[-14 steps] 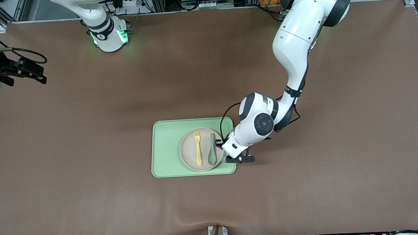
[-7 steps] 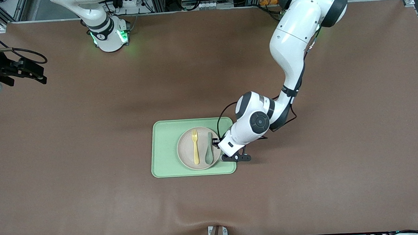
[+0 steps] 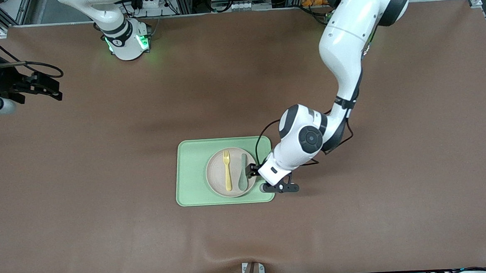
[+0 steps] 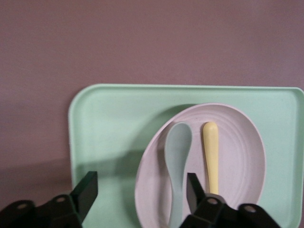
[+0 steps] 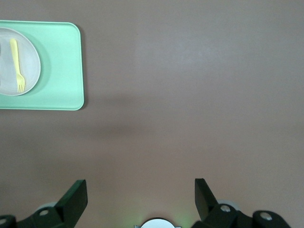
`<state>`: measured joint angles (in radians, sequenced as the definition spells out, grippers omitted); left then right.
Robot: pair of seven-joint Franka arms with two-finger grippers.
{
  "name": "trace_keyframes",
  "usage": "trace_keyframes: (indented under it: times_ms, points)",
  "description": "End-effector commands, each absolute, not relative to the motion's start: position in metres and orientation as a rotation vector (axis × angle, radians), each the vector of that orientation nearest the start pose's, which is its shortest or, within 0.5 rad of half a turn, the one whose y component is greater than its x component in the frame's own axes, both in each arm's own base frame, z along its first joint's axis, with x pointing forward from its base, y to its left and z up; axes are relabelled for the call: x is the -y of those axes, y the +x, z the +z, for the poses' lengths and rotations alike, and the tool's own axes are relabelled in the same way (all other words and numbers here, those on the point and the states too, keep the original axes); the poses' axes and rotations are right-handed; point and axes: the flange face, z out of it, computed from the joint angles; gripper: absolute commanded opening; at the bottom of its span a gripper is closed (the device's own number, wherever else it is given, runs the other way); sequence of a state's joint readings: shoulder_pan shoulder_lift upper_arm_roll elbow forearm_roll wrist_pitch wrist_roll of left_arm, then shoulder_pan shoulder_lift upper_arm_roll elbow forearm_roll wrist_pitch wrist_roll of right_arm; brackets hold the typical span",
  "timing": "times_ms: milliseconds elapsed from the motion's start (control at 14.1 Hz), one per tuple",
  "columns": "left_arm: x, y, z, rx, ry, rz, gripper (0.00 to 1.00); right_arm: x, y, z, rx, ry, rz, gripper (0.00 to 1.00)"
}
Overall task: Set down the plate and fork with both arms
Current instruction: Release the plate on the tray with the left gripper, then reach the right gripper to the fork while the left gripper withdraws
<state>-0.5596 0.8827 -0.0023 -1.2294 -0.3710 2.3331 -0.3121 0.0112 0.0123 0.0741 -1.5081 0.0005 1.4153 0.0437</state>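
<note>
Two grippers are mine to report. My left gripper [image 3: 254, 172] sits low at the rim of the plate [image 3: 217, 176], on the edge toward my left arm's end of the table, with its jaws spread wide and nothing between them. The front view hides most of this behind my white wrist; only the left wrist view shows both fingers [image 4: 88, 190] apart, one over the tray [image 4: 109, 128] and one over the plate [image 4: 237, 152].

The plate lies flat on the tray [image 3: 191, 172], in the tray's half toward my left arm's end. The fork [image 3: 227, 170] lies on the plate with tines pointing toward my bases. The spoon [image 3: 243, 173] lies on the plate beside the fork, on the side toward my left gripper. In the left wrist view the spoon [image 4: 176, 156] and the fork's handle [image 4: 211, 156] lie side by side without touching; the fork's tines are cut off there, while the front view shows the whole fork.

My right gripper [image 3: 51, 89] waits well apart from the tray, over bare table [image 3: 106, 227] toward my right arm's end, jaws wide and empty. The right wrist view shows the tray [image 5: 61, 66], the plate [image 5: 29, 66] and the fork [image 5: 17, 64] in the distance, with only brown table under the fingers [image 5: 76, 195].
</note>
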Motion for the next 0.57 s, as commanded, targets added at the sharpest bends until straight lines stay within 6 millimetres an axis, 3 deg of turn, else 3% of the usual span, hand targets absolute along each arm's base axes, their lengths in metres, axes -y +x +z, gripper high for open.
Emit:
trace_keyframes:
  times_ms: [0,355,497]
  points:
    - [0.376,0.662,0.336,-0.074,-3.431,-0.079,1.00,-0.070,0.552,0.629,0.122,-3.106,0.150,1.00]
    - [0.257,0.667,0.457,0.022,-3.332,0.055,1.00,-0.128,0.598,0.617,0.168,-3.065,0.097,1.00]
    - [0.230,0.657,0.494,0.022,-3.257,0.061,1.00,-0.145,0.607,0.605,0.222,-3.071,0.115,1.00]
